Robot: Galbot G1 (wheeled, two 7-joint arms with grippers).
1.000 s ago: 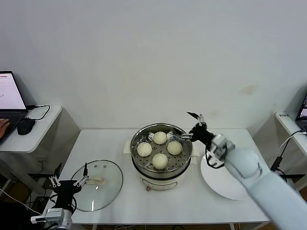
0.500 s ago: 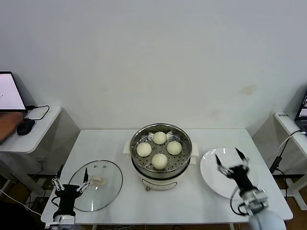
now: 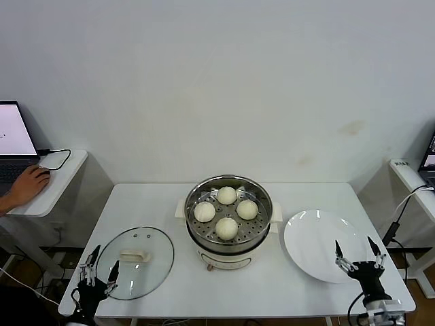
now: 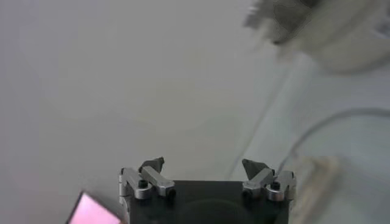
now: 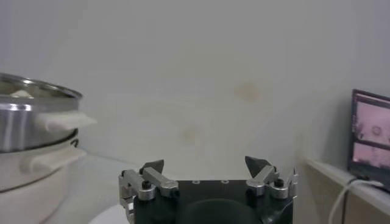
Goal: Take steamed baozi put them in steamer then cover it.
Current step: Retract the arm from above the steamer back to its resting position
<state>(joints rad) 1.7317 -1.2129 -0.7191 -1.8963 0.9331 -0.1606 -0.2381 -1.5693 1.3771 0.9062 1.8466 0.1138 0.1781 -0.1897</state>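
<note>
The steamer (image 3: pixel 228 239), a shiny steel pot on a cream base, stands at the middle of the table and holds several cream-white baozi (image 3: pixel 226 227) on its perforated tray. It also shows side-on in the right wrist view (image 5: pixel 27 122). The cover (image 3: pixel 136 262), a clear glass lid with a cream handle, lies flat on the table to the steamer's left. My left gripper (image 3: pixel 100 263) (image 4: pixel 203 164) is open and empty, well above the table at the front left corner just beside the cover's near rim. My right gripper (image 3: pixel 354 248) (image 5: pixel 205 163) is open and empty at the front right corner.
A flat white plate (image 3: pixel 314 239) lies right of the steamer, with my right gripper at its near edge. A side table at the far left carries a laptop, and a person's hand (image 3: pixel 26 186) rests there. A shelf with cables stands at the far right.
My right arm has pulled back from the steamer's right rim, down to the front right corner by the plate. My left gripper has sunk lower towards the table's front edge.
</note>
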